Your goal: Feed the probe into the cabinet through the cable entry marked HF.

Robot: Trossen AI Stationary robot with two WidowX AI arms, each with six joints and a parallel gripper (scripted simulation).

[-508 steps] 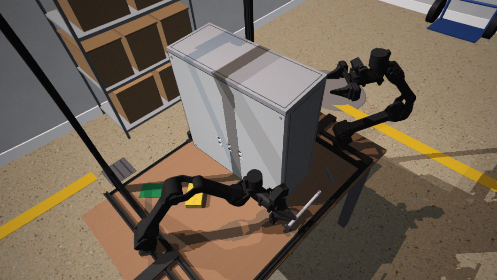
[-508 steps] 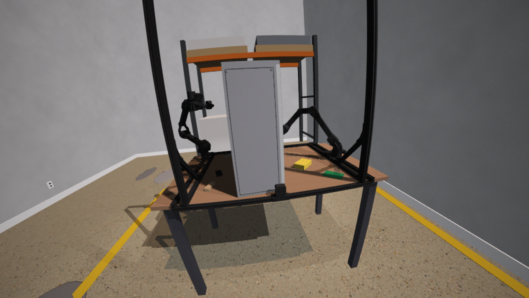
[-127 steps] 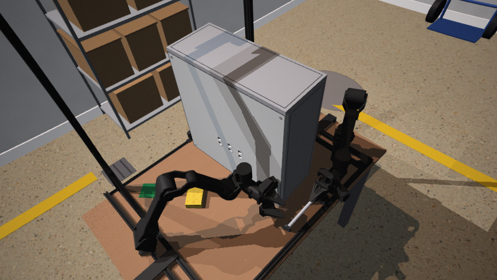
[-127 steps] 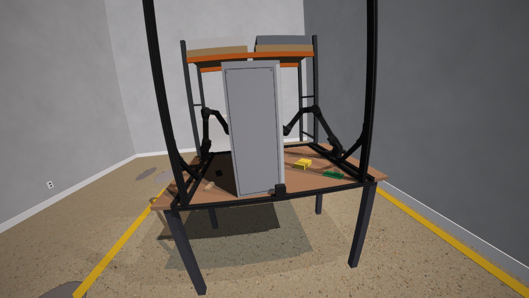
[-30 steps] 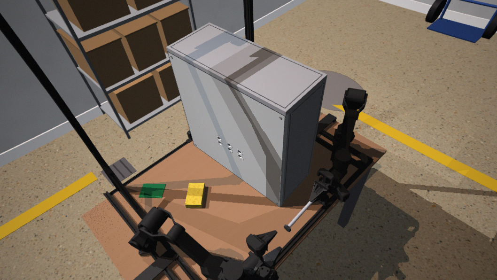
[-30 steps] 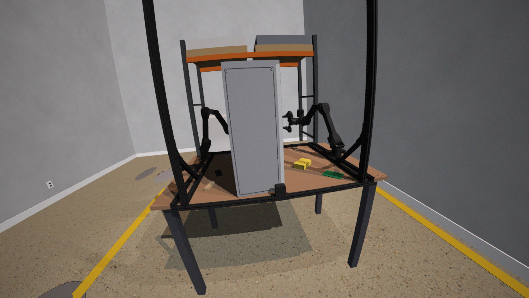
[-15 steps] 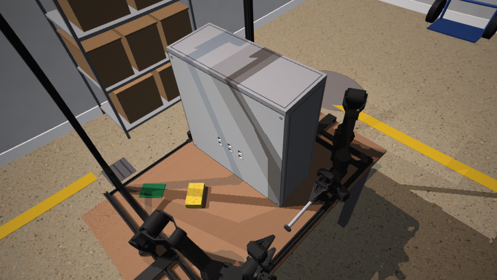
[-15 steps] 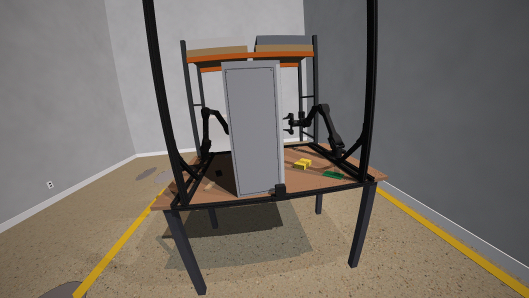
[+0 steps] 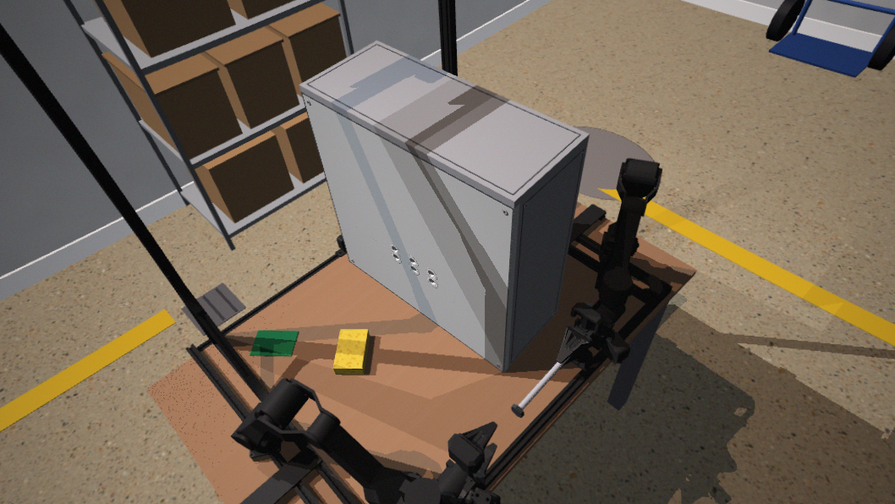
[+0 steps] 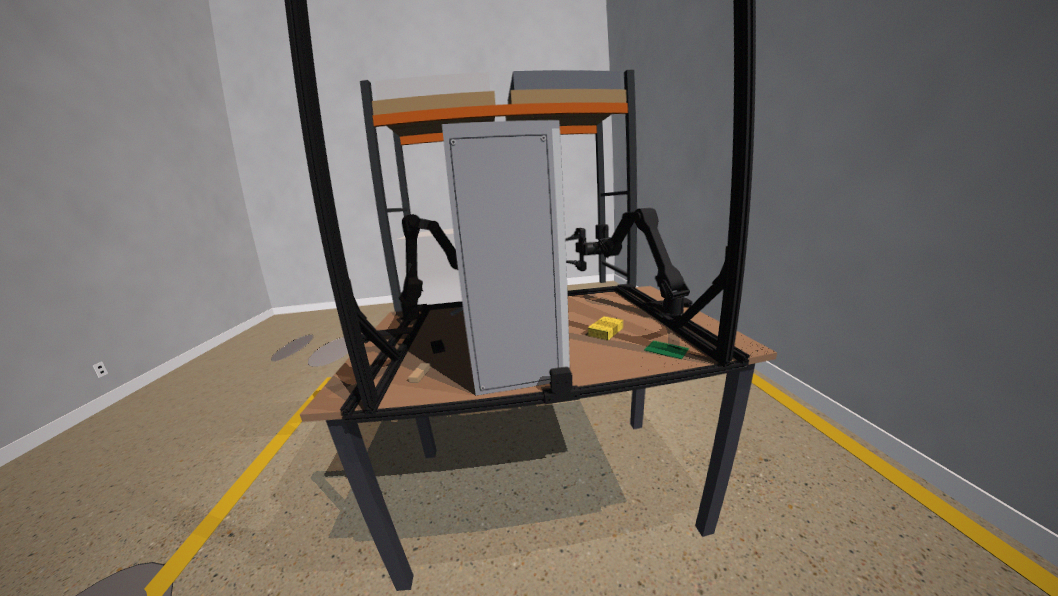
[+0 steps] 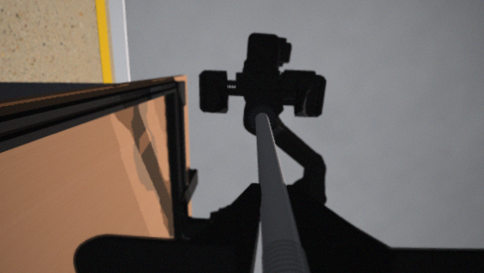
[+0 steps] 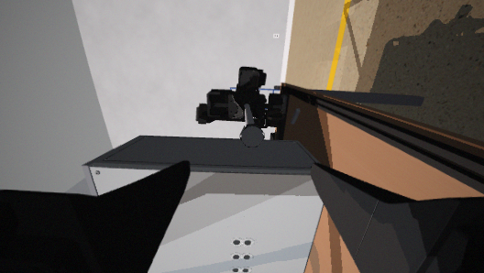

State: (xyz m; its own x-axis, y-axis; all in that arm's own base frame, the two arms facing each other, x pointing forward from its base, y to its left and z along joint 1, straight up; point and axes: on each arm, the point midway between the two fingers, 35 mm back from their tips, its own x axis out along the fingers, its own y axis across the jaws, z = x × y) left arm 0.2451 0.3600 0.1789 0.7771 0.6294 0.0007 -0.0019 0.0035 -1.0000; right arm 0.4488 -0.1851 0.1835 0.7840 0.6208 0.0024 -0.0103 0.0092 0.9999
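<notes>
Top view: probe (image 9: 541,383) (image 11: 275,183) (image 12: 251,136) gripped in left claw (image 9: 563,361) (image 11: 272,192) (image 12: 247,113), outside cabinet (image 9: 400,188) (image 10: 510,259) (image 12: 257,208), above table (image 9: 381,300) (image 10: 636,372) (image 11: 69,197) (image 12: 390,165).
Exterior: left claw hidden; right claw (image 9: 493,441) (image 10: 568,250) (image 11: 262,92) (image 12: 250,165) wide.
Left wrist: probe extending toward right claw.
Right wrist: probe seen nearly end-on, beyond wide fingertips.

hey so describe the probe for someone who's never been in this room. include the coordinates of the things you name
Find the tall grey cabinet (image 9: 438,206) (image 10: 507,259) (image 12: 151,150) on the table. Near one end, the left arm's pincer (image 9: 567,357) grips the probe (image 9: 542,386) (image 11: 273,183) (image 12: 248,116): a slim, pale rod tipped with a dark round cap, unlike the blocky yellow sponge (image 9: 352,349) (image 10: 604,327).
</notes>
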